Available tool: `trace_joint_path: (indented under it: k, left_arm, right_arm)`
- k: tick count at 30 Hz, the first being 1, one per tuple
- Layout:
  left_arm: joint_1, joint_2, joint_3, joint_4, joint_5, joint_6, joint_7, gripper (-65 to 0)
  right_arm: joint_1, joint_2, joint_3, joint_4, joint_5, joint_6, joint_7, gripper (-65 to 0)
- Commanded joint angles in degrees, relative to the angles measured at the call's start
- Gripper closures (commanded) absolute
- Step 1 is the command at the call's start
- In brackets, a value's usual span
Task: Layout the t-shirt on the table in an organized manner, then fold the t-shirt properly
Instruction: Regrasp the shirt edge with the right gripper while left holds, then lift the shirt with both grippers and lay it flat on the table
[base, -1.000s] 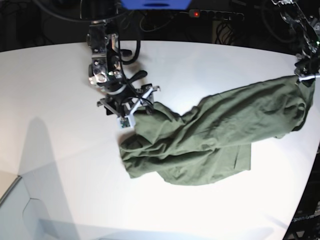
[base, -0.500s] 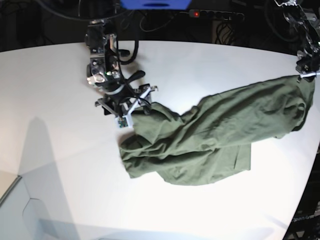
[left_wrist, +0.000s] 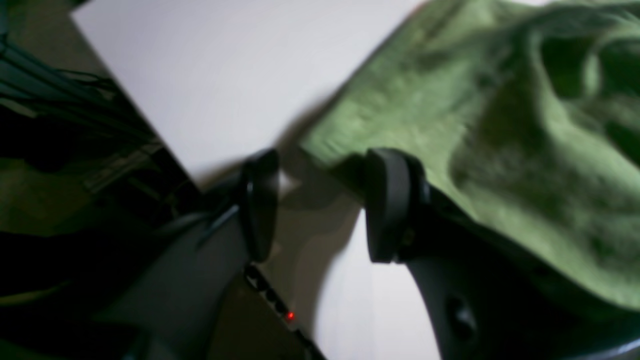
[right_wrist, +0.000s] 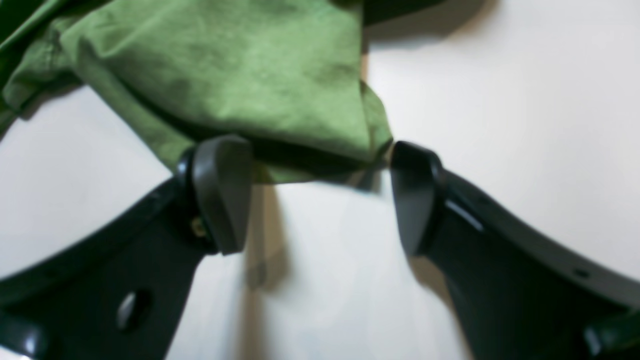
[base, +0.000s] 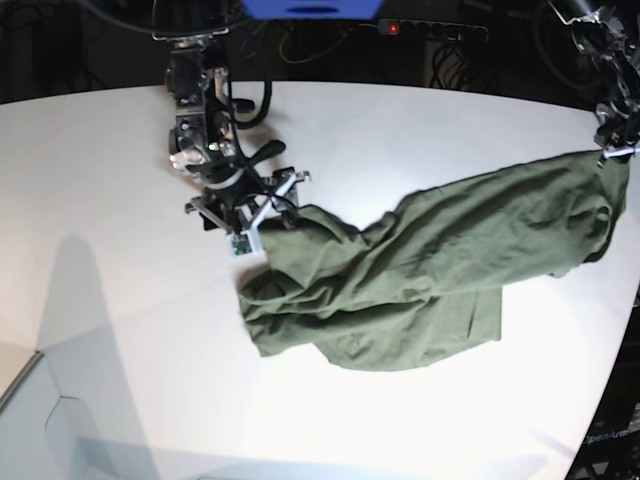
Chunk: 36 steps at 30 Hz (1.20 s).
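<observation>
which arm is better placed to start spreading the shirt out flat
Probably the right. The right gripper is open with a corner of the t-shirt between its fingers, over open table. The left gripper, also open, sits at the table's edge with little room to pull.

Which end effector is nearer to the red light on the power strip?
Left. The left end effector sits right of the red light; the right end effector is lower left, farther.

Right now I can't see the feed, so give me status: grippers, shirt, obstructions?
Left gripper open at shirt edge. Right gripper open, nothing clamped. T-shirt crumpled, stretched across table. Nothing in the way.
</observation>
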Motion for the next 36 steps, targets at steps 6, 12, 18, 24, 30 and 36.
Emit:
trace_joint_path:
  k: [6, 12, 18, 24, 30, 36]
  left_arm:
    - [-1.78, -1.06, -0.11, -2.40, -0.29, -0.03, -0.21, -13.3]
    - [-2.75, -0.97, -0.02, -2.23, -0.47, -0.03, -0.21, -0.4]
    - [-2.75, -0.62, -0.02, 2.96, -0.64, 0.06, 0.23, -0.1]
    - [-3.45, -0.62, 0.33, 9.82, -0.73, 0.06, 0.31, -0.1]
    - [-8.55, -1.06, 5.34, 21.25, -0.64, 0.06, 0.31, -0.1]
    - [-19.10, -3.78, 14.84, 27.93, -0.20, 0.58, 0.31, -0.1]
  right_arm:
    - [0.61, -0.29, -0.18, 0.93, 0.65, 0.10, 0.73, -43.6]
    - [0.61, 0.41, -0.35, -0.30, 0.74, 0.28, 0.82, -38.5]
    - [1.22, 0.33, -0.35, -1.00, 0.74, 0.37, 0.82, -1.5]
    - [3.16, 1.47, -0.09, 5.59, 0.47, 0.37, 0.82, 0.0]
    - [8.96, 4.11, 4.66, 18.25, 0.39, 0.10, 0.38, 0.0]
    - [22.06, 5.25, 12.48, 22.74, 0.21, 0.02, -5.16, 0.0]
